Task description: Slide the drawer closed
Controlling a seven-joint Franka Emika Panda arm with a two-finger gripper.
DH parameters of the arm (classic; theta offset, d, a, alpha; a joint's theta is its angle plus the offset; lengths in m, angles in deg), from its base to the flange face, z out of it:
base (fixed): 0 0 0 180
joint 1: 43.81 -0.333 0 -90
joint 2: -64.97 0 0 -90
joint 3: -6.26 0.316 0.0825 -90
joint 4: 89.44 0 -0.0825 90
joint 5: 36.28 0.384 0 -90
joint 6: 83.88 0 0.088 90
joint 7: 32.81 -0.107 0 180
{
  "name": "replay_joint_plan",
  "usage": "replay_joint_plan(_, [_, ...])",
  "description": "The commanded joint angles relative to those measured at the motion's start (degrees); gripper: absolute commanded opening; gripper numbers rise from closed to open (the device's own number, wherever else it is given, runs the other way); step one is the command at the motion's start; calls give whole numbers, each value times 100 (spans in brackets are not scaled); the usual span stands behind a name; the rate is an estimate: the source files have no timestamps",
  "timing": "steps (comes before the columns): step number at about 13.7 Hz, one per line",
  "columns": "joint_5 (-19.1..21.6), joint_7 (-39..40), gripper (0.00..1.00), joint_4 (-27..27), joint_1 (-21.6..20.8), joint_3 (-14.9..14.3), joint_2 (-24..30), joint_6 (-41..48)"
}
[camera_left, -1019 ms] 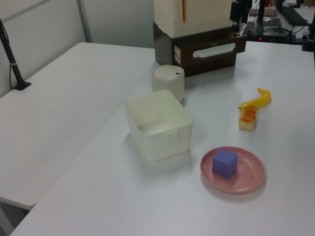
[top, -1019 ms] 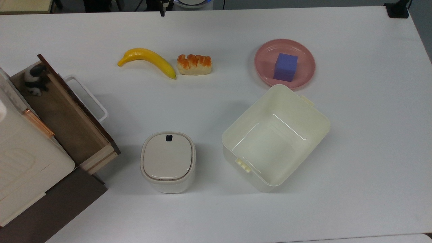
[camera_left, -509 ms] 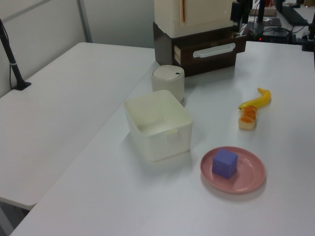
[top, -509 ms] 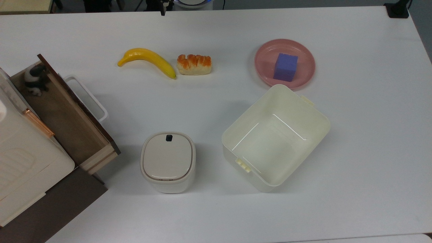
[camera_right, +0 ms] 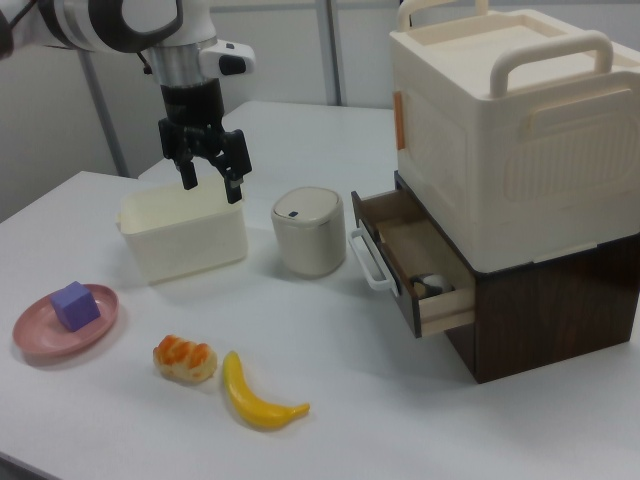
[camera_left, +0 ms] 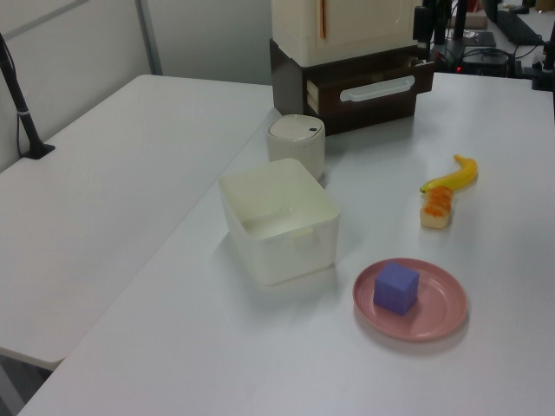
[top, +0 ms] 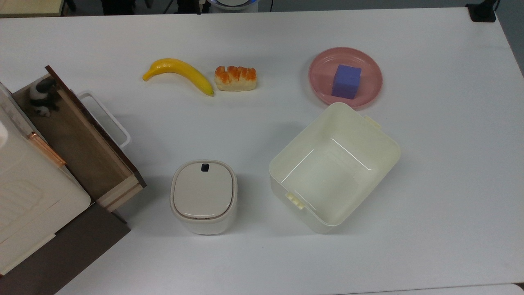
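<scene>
The wooden drawer with dark brown front and white loop handle (top: 82, 135) stands pulled open at nine o'clock in the top view, its rear hidden under the cream storage box (top: 28, 180); a small black-and-white thing (top: 41, 98) inside is hard to identify. Nothing on the table has shifted since earlier. The black two-finger gripper (camera_right: 211, 182) hangs spread apart, empty, above the cream plastic bin (camera_right: 185, 235).

Claw (camera_right: 211, 178) pointing down, fingers spread apart, holding nothing

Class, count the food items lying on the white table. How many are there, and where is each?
2. A banana lies toward the top view's upper left, and a bread piece sits just to its right, almost touching its tip. None seems hidden.
</scene>
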Motion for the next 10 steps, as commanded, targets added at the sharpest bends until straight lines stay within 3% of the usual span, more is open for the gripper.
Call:
replay_joint_plan(1, [-56, 63, 100, 8, -71, -96, 54, 154])
replay_joint_plan(10, [-39, 46, 100, 43, -45, -87, 28, 874])
